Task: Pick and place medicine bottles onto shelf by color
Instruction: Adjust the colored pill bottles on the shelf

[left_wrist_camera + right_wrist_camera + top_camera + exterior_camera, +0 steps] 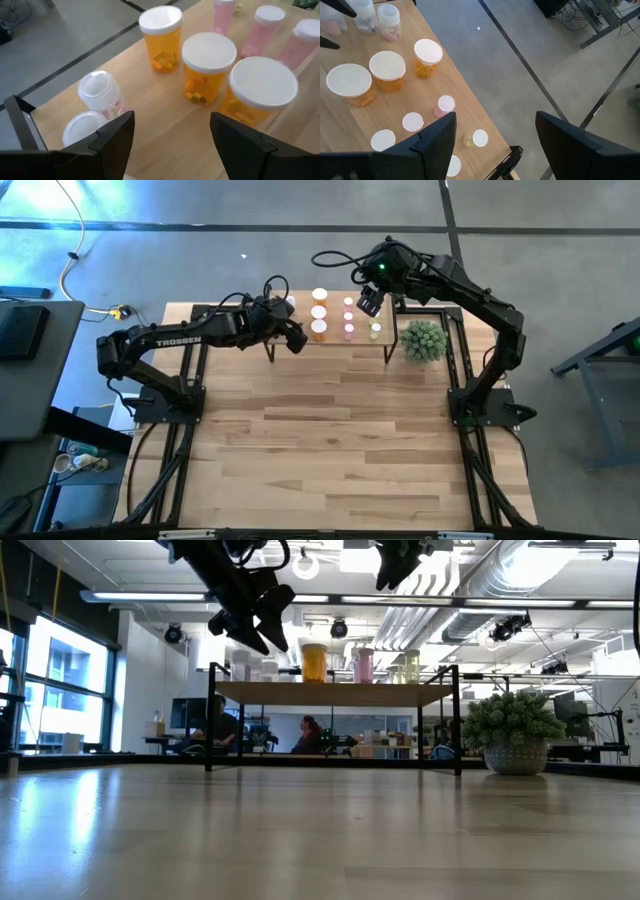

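The shelf (300, 340) stands at the table's far edge, a light-wood board on thin black legs (335, 693). On it stand rows of white-capped bottles: clear ones (100, 92), three orange ones (207, 65), three pink ones (412, 121) and yellow-green ones (479, 138). My left gripper (172, 137) is open and empty, just above the shelf's left part (290, 330), between the clear and the orange bottles. My right gripper (495, 145) is open and empty, high above the shelf's far right part (370, 300).
A green spiky plant in a pot (423, 340) stands on the table just right of the shelf and also shows in the low view (515, 730). The wooden tabletop (330, 440) stretches in front of the shelf. The floor lies beyond the shelf's far edge (530, 55).
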### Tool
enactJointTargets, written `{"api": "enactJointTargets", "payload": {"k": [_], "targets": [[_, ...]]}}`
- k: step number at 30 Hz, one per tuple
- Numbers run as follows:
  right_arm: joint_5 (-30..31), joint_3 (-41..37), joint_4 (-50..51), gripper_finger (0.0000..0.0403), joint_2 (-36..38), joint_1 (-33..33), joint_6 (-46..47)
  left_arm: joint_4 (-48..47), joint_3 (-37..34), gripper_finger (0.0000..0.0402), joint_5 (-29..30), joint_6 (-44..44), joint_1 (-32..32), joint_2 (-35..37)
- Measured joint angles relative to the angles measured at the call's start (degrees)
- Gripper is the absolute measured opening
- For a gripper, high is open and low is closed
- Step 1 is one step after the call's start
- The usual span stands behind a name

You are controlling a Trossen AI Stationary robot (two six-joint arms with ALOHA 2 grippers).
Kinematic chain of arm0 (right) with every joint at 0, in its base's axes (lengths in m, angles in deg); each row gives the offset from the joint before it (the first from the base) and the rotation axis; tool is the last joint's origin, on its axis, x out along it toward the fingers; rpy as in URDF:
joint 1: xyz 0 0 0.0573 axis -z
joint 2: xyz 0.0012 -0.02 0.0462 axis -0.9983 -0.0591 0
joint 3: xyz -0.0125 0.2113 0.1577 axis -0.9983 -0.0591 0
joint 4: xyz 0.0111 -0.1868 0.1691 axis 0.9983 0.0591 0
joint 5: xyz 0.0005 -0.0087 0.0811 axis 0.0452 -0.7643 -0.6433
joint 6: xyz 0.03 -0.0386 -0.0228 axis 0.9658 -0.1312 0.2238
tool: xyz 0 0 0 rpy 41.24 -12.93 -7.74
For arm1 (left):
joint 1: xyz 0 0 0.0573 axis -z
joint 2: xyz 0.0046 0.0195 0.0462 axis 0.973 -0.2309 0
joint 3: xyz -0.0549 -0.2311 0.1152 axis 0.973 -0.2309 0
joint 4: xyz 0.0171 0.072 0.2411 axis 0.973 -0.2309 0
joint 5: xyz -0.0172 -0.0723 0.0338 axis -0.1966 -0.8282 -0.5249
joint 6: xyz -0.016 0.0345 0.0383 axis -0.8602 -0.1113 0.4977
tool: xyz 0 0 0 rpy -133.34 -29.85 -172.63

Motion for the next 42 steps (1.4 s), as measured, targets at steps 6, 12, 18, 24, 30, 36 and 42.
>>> {"api": "enactJointTargets", "payload": {"k": [6,12,18,24,30,36,42], "targets": [[0.0,0.0,0.0,0.0263,0.0,0.0,0.0,-1.8,3.1,0.0250,0.2,2.5,-0.1,1.4],[0.0,0.0,0.0,0.0263,0.0,0.0,0.1,-4.5,5.7,0.0250,5.6,6.8,-0.2,3.8],[0.0,-0.1,0.0,0.0264,-0.9,0.0,1.3,-8.1,5.9,0.0250,8.6,7.9,-0.2,8.3],[0.0,-0.1,0.0,0.0263,-2.3,0.0,1.3,-15.2,5.9,0.0250,12.6,6.4,-0.2,13.1],[0.5,-0.1,-1.7,0.0264,-2.4,0.0,1.3,-24.6,5.7,0.0250,17.0,0.2,-0.2,15.7],[0.5,-0.1,-2.9,0.0263,-2.4,0.0,0.8,-25.4,0.1,0.0250,19.7,-2.9,-0.2,16.3],[0.5,-0.1,-3.1,0.0263,-2.4,0.0,0.8,-25.5,-2.3,0.0250,20.0,-5.8,-0.2,16.3]]}}
